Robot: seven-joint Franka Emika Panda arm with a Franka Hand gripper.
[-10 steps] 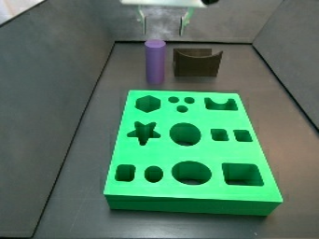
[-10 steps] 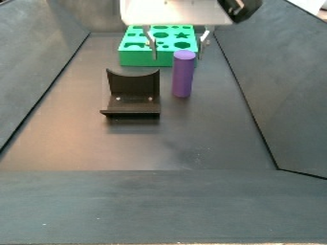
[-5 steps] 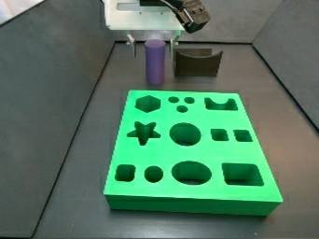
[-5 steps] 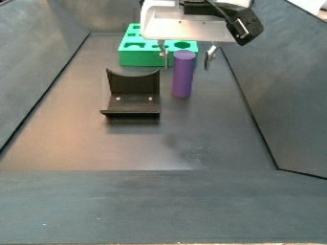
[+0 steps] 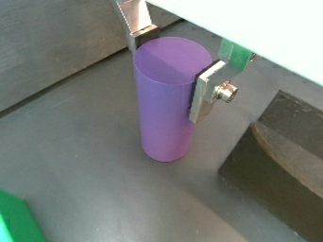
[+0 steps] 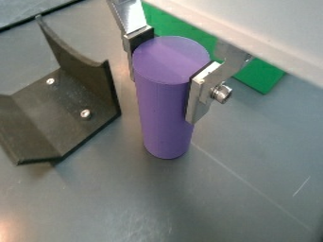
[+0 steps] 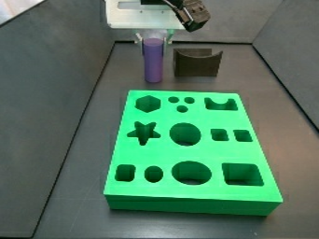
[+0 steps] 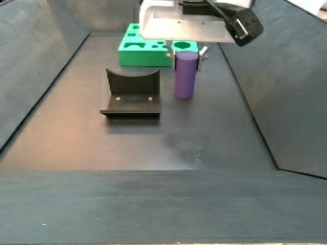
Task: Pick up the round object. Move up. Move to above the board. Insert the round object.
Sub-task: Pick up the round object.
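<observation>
Gripper [image 5: 171, 64] sits low over the round object [image 5: 168, 104], its silver fingers [image 6: 205, 93] pressed to opposite sides of the upright purple cylinder, which stands on the bench [image 7: 75, 140] just beside the fixture [image 8: 130, 94]. In a side view the board [image 7: 187, 149] lies nearer, well apart.

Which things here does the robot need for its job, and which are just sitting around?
Needed:
- purple cylinder, standing on the floor
- green board with holes
- pincer, down around the cylinder's top, a finger on each side

Just sitting around:
- dark fixture, beside the cylinder
</observation>
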